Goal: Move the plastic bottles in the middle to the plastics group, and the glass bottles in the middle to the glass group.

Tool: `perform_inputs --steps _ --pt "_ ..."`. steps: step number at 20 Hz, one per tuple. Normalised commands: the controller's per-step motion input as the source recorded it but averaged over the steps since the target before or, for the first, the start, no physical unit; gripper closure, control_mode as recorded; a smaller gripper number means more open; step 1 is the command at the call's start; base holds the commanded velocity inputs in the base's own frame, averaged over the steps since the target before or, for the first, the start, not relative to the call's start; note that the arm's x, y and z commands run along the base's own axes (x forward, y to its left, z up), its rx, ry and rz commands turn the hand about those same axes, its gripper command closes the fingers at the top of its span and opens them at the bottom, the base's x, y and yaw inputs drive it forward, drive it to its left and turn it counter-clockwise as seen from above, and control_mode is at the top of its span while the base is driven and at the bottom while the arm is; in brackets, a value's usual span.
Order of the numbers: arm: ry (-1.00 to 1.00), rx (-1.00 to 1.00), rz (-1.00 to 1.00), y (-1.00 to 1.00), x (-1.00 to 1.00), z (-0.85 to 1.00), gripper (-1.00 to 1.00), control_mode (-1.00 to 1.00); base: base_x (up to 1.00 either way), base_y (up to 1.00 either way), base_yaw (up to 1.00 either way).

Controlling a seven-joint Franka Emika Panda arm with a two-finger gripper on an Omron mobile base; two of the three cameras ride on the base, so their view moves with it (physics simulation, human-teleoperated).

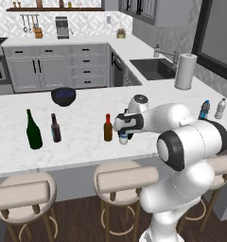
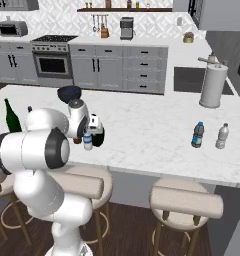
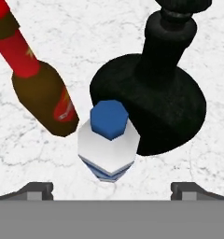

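Note:
The small clear plastic bottle with a blue label band stands on the white counter; its cap looks blue in the hand view. My gripper hangs open right above it, one fingertip on each side, touching nothing. In the base views the gripper sits just over this bottle. Close beside it stand the slim amber bottle with a red top and the squat black bottle. The glass group, a green bottle and a dark brown bottle, is at the left. The plastics group is at the right.
A dark bowl sits on the counter behind the middle bottles. A paper towel roll stands by the sink at the far right. Bar stools line the counter's near edge.

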Motion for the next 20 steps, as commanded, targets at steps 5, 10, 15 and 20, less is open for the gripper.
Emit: perform_inputs --steps 5,10,15,20 --pt "0.0 0.0 0.0 0.0 0.11 0.0 -1.0 -1.0 0.0 0.0 0.0" --pt "-0.01 0.0 0.0 0.0 0.03 -0.02 -1.0 -1.0 0.0 0.0 0.0" --pt "-0.01 0.0 0.0 0.0 0.08 -0.1 -1.0 -1.0 0.0 0.0 0.0" --pt "-0.05 0.0 0.0 0.0 0.14 -0.12 -1.0 -1.0 0.0 0.0 0.0"
